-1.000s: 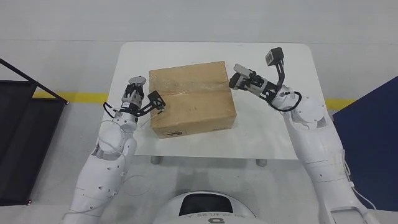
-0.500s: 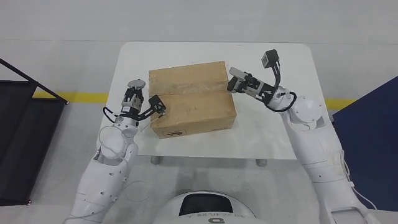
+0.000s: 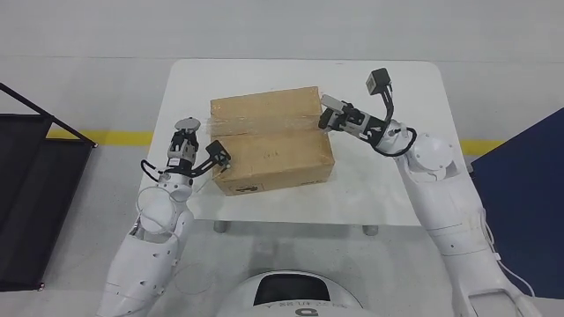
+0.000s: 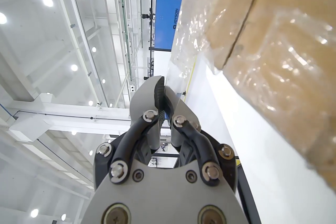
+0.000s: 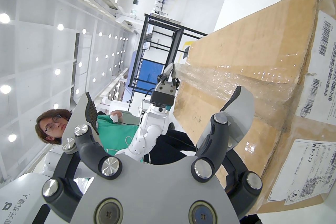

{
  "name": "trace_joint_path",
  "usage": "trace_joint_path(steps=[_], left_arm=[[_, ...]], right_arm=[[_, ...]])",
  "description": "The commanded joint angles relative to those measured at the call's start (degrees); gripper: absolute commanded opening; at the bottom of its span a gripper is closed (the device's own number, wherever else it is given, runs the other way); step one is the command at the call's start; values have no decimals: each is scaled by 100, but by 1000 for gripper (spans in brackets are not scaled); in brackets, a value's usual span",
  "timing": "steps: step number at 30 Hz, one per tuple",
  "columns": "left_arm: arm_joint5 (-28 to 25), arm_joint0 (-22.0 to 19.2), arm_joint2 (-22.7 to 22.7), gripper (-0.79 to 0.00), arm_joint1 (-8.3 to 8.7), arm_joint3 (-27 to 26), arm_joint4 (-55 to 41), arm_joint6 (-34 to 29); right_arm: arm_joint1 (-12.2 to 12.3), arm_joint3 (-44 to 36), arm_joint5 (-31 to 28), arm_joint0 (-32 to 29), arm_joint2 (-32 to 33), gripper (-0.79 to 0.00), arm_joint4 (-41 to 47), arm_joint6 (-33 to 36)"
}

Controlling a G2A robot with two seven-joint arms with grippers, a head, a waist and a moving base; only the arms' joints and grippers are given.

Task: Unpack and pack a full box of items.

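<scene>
one cardboard box point(image 3: 271, 141) sits closed in the middle of the white table point(image 3: 388, 185), its long side running across from one arm to the other. a wrinkled strip of clear tape point(image 5: 223, 78) runs along the seam between the top flaps. white labels point(image 5: 325, 38) are stuck on the end face nearest the right arm. the left gripper point(image 4: 162, 88) is just off the box's left end, about level with the top edge. its fingers are pinched together on a loose end of the tape, which stretches from the seam out to the fingertips. the right gripper point(image 3: 323, 114) is at the opposite end, by the top edge where the seam finishes, with its fingers spread wide and nothing between them. one finger lies over the top of the box beside the tape and the other hangs off to the side. whether that finger touches the cardboard cannot be told.
</scene>
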Motion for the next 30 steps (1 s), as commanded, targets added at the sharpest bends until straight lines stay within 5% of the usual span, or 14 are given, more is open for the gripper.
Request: trace_joint_path(steps=[1,30], left_arm=[[-4,7,0,-785,-4,-5,12,-2],[-199,207,-23,-785,-45,-112,-3,169]], right_arm=[[2,-1,8,18,-18,0,-4,-6],[38,49,156,254,-252,0,-34,-87]])
